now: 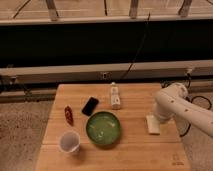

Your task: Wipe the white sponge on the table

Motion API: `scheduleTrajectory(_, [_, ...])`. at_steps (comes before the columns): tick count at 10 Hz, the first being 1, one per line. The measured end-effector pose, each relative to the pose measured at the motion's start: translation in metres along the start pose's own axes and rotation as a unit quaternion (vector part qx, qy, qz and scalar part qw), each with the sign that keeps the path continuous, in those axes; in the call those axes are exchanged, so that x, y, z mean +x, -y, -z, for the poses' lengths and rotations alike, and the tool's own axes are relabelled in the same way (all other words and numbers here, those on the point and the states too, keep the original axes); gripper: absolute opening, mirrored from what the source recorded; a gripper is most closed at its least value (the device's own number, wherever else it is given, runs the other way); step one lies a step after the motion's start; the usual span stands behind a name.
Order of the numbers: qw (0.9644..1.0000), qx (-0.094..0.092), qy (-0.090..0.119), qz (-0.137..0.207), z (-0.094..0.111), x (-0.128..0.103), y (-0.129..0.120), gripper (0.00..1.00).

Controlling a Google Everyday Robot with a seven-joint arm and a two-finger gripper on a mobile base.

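Observation:
The white sponge (pixel 152 124) lies flat on the right side of the light-brown wooden table (pixel 135 155). My white arm (pixel 172 102) comes in from the right and bends down over it. My gripper (pixel 156 117) is at the arm's lower end, right at the far end of the sponge and mostly hidden by the arm. I cannot tell whether it touches the sponge.
A green bowl (pixel 103 128) sits mid-table, with a white cup (pixel 69 142) at its front left. A black phone (pixel 90 106), a red object (pixel 68 114) and a white bottle lie farther back. A dark wall and a rail run behind the table.

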Motion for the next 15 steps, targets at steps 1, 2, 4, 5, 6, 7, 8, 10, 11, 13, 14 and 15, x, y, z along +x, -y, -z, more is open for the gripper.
scheduleTrajectory(1, [1.0, -0.004, 0.0, 0.005, -0.01, 0.0, -0.002, 0.8])
scheduleTrajectory(2, [0.9999, -0.006, 0.0, 0.012, -0.019, -0.001, -0.001, 0.8])
scheduleTrajectory(4, [0.9998, -0.006, 0.001, 0.018, -0.026, 0.0, 0.0, 0.8])
scheduleTrajectory(5, [0.9998, -0.007, 0.002, 0.02, -0.028, 0.0, 0.001, 0.8])
scheduleTrajectory(6, [0.9997, -0.009, 0.005, 0.02, -0.032, 0.0, 0.0, 0.8])
scheduleTrajectory(7, [0.9997, -0.013, 0.008, 0.019, -0.039, 0.003, -0.003, 0.8])
scheduleTrajectory(8, [0.9997, -0.013, 0.008, 0.02, -0.042, 0.005, -0.002, 0.8])
scheduleTrajectory(10, [0.9996, -0.013, 0.012, 0.022, -0.048, 0.005, 0.002, 0.8])
scheduleTrajectory(11, [0.9996, -0.013, 0.012, 0.022, -0.048, 0.006, 0.003, 0.8])
scheduleTrajectory(13, [0.9996, -0.015, 0.014, 0.02, -0.052, 0.007, 0.004, 0.8])
scheduleTrajectory(14, [0.9996, -0.016, 0.014, 0.018, -0.055, 0.008, 0.004, 0.8])
scheduleTrajectory(15, [0.9996, -0.018, 0.015, 0.017, -0.057, 0.008, 0.005, 0.8])
